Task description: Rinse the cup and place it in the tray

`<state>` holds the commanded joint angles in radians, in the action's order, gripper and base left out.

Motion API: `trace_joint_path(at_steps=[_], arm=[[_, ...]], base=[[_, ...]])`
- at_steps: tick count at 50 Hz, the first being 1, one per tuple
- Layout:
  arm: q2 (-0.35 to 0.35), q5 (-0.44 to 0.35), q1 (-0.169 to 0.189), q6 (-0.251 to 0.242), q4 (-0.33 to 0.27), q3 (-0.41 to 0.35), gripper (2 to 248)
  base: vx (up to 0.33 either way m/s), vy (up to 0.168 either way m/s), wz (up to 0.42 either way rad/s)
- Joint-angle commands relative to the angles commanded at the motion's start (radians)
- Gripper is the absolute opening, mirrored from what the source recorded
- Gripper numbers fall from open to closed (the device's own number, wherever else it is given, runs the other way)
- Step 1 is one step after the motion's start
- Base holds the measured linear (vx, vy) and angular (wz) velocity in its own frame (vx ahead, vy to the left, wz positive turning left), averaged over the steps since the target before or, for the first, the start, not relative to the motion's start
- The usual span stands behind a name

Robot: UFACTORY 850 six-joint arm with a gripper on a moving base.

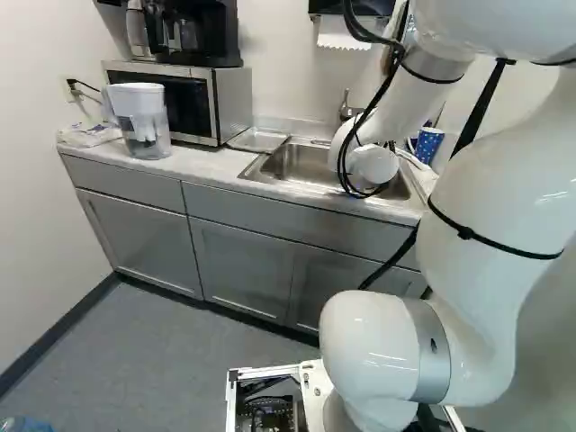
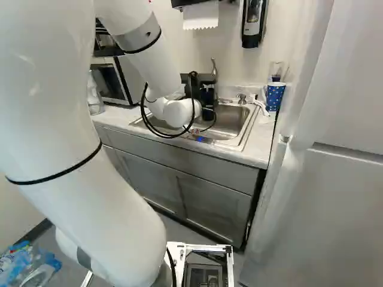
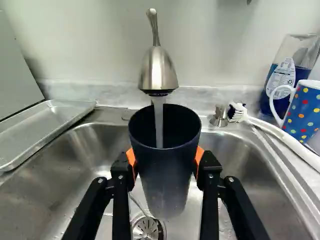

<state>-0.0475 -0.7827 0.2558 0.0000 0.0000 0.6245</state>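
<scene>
Step 1 of 2, rinsing | gripper (image 3: 165,162) clamping cup (image 3: 165,180) | mouth-up under running tap (image 3: 159,70), near sink's (image 3: 95,145) back edge | next: probably drain, then tray (image 3: 45,120), sink edge nearest microwave (image 1: 232,101)

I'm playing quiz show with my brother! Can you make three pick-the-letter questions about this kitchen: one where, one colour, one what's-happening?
1. Where is the metal tray?
A. Inside the microwave
B. Beside the sink
C. On the floor

2. What colour are the pads on the gripper?
A. Orange
B. Green
C. Pink

3. What is the faucet doing?
A. Nothing, it is off
B. Spraying the wall
C. Running into the cup

Answers:
1. B: it lies right by the basin.
2. A: orange shows at both sides of the cup.
3. C: a stream of water drops into its open top.
</scene>
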Motion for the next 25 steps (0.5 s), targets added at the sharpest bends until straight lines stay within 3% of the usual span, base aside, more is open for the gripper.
trace_joint_path(at_steps=[25], arm=[[0.0,0.0,0.0,0.0,0.0,0.0,125]], base=[[0.0,0.0,0.0]])
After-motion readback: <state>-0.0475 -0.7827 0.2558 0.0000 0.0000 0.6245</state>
